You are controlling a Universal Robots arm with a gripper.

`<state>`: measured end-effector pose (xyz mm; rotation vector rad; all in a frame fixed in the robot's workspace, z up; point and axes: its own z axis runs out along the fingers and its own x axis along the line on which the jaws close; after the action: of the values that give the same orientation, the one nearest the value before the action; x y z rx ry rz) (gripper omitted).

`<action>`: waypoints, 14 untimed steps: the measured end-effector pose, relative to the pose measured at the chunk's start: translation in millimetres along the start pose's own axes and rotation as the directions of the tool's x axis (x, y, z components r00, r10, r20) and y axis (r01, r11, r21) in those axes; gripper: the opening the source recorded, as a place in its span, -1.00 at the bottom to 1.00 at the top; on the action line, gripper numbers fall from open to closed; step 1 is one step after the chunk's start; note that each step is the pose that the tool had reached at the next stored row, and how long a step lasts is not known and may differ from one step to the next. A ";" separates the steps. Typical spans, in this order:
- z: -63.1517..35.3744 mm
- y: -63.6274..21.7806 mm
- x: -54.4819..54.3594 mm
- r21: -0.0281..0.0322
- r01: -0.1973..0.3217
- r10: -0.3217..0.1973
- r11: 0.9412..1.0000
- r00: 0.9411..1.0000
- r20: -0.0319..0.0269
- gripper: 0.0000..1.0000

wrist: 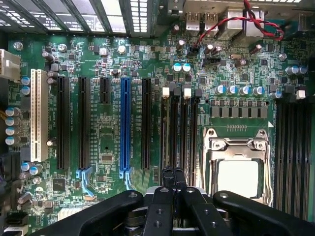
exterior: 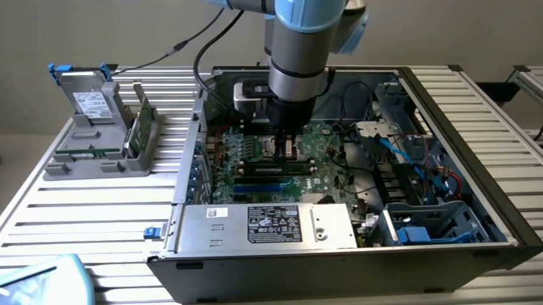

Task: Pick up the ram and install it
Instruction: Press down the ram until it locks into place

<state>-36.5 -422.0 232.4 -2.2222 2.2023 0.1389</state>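
Down inside the open computer case (exterior: 475, 159), over the green motherboard (exterior: 327, 143): the gripper (exterior: 284, 154), hanging straight from the arm. Fingers (wrist: 168, 178) pressed together, pinching nothing. Directly under the tips, standing upright on its edge in a black memory slot: the ram (exterior: 273, 169), a long dark-and-green stick running across the board toward both sides of the exterior view. Just below the tips and centred on them; touching or a hair apart, cannot tell. From the wrist view, closed tips poised over the middle of the bank of memory slots (wrist: 179, 128), between the blue slot (wrist: 125, 128) and the metal processor socket (wrist: 241, 167). Nearer the exterior camera than the ram, at the case's front edge: the grey power supply (exterior: 263, 225) with its dark label. Well apart, out on the slatted table (exterior: 102, 210) at the exterior view's left: a grey holder (exterior: 63, 166) carrying a boxy drive (exterior: 91, 105) and a narrower green card (exterior: 146, 127).
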 end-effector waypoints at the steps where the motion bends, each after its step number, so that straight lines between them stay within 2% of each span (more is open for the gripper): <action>1: 0.4 0.3 0.0 0.000 0.000 0.000 1.000 1.000 0.000 -0.79; 14: 4.3 1.7 0.3 0.000 0.000 0.000 1.000 1.000 0.001 -0.79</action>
<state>-38.5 -422.1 228.2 -2.2218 2.2017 0.1400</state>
